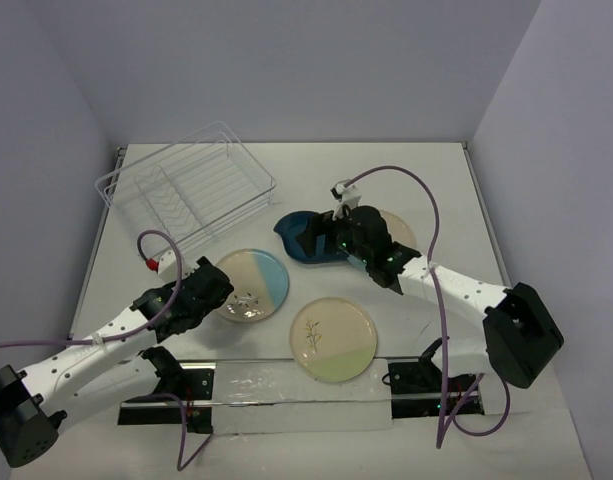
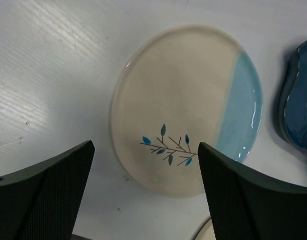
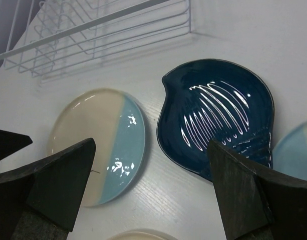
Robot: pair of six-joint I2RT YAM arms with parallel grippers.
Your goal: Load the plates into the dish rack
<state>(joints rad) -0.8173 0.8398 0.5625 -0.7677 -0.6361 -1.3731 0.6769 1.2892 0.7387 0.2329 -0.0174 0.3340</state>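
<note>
A beige plate with a light-blue section lies left of centre; it also shows in the left wrist view and the right wrist view. My left gripper is open and empty, hovering over that plate's near-left edge. The dark-teal leaf-shaped plate lies in the middle, also in the right wrist view. My right gripper is open and empty well above its middle. A second beige and blue plate is mostly hidden under the right arm. A cream plate with a pale-green section lies at the front. The clear dish rack stands at the back left, holding no plates.
White walls enclose the table on the left, back and right. A metal rail with the arm bases runs along the near edge. Purple cables loop over both arms.
</note>
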